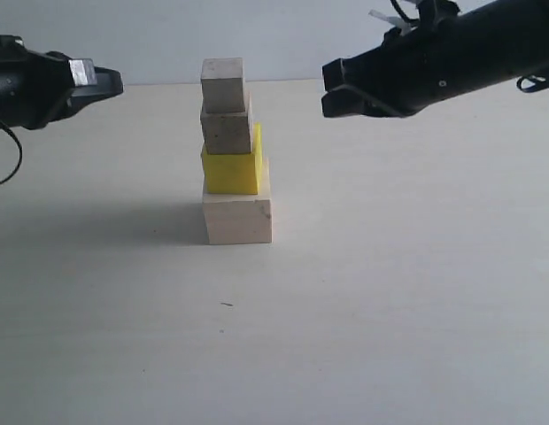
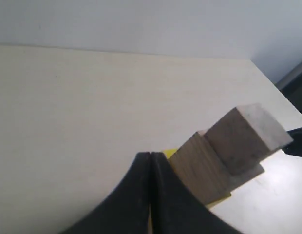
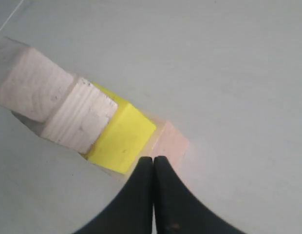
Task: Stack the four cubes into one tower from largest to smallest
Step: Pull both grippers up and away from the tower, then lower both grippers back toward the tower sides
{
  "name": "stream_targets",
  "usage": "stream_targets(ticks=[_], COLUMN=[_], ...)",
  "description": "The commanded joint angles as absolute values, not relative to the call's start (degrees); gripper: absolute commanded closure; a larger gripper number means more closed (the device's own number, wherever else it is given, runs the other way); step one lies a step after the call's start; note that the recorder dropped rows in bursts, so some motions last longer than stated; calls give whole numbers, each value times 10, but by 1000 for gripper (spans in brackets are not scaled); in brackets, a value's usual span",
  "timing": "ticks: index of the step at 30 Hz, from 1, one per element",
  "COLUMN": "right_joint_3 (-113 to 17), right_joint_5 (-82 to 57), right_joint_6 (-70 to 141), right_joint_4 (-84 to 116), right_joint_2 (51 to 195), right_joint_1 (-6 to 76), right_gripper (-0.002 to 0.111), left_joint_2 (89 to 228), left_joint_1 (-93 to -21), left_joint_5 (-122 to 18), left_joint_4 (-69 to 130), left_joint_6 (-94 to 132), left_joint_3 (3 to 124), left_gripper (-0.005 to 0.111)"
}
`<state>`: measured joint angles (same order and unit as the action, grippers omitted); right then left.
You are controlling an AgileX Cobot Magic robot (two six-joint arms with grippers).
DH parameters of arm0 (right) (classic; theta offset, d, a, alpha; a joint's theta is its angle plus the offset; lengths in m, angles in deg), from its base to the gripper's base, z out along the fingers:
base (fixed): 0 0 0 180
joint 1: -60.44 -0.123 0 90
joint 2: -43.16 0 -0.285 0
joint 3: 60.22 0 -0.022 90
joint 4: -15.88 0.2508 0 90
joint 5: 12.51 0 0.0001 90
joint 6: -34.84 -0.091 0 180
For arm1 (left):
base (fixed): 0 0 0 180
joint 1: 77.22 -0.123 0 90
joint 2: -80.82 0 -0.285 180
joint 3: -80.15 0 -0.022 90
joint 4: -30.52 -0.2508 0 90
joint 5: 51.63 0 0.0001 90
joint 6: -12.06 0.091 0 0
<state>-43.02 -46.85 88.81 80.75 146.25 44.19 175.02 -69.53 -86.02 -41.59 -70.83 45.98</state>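
The four cubes stand as one tower in the exterior view. A large pale wooden cube is at the bottom, a yellow cube on it, then a small wooden cube, then another small cube on top. My left gripper hovers shut to the left of the tower's top, apart from it. My right gripper hovers shut to the right, also apart. Both wrist views show the stack: top cube, yellow cube, with shut, empty grippers.
The pale table spreads around the tower, with a white wall behind. A tiny dark speck lies in front of the tower. The table's far corner shows in the left wrist view.
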Motion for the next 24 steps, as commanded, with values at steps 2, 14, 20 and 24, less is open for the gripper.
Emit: stream_targets(ticks=[2,14,20,24], right_joint_3=[-416,-429,-434,-434], right_joint_5=[-489,-557,-563,-562], right_joint_6=[891,1023,1044,1063], right_joint_4=[845,1019,1046,1063], right_joint_2=[1496,1607,1619,1619], right_joint_1=[441,441,441,441], right_gripper=[108,108,108,108], left_joint_2=[1791,1898,1962,1999], left_joint_1=[-691,-691,-691,-691], left_joint_5=[-884,-927,-940,-953], left_joint_4=[-435,-428,-428,-428], left_joint_6=[-725,-720,-720,-720], left_joint_3=[455,476,510,531], left_gripper=[107,107,107,107])
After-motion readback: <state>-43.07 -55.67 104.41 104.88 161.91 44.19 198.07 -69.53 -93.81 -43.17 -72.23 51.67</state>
